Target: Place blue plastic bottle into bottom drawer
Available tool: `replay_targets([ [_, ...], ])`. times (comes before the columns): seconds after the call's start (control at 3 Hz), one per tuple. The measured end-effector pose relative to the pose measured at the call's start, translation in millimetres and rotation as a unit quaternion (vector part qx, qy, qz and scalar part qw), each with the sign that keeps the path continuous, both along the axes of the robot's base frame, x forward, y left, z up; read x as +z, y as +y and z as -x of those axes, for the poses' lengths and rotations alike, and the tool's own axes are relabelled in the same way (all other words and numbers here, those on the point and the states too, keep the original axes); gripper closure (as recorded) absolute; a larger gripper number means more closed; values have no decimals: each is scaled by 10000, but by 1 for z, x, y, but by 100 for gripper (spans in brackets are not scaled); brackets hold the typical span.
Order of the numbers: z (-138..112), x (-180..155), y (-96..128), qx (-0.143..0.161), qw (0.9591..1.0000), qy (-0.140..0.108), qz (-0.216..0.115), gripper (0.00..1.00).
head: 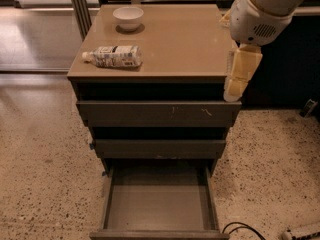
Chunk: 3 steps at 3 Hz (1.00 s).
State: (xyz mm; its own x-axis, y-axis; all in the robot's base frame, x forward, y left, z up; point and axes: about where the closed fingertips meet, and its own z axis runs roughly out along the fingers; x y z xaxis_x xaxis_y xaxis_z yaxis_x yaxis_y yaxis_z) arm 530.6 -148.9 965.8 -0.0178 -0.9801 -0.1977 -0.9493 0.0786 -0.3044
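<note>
The blue plastic bottle (114, 56) lies on its side at the front left of the cabinet top (180, 44), white cap pointing left. The bottom drawer (157, 206) is pulled out, and its flat grey inside holds nothing. The two drawers above it are only slightly out. My gripper (236, 81) hangs from the white arm (260, 9) at the cabinet's front right corner. It is above the top edge, well to the right of the bottle, and holds nothing that I can see.
A white bowl (128, 17) stands at the back left of the cabinet top. A black cable (240, 229) and a power strip (300, 231) lie on the speckled floor at the lower right. A dark wall panel is to the right of the cabinet.
</note>
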Motion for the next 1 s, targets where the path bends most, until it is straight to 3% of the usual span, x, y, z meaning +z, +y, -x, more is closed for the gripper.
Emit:
replay_targets([
  [0.33, -41, 3, 26, 328, 9993, -161, -9, 0],
  [0.67, -41, 3, 26, 328, 9993, -161, -9, 0],
  [1.0, -56, -2, 35, 460, 9987, -216, -97, 0],
])
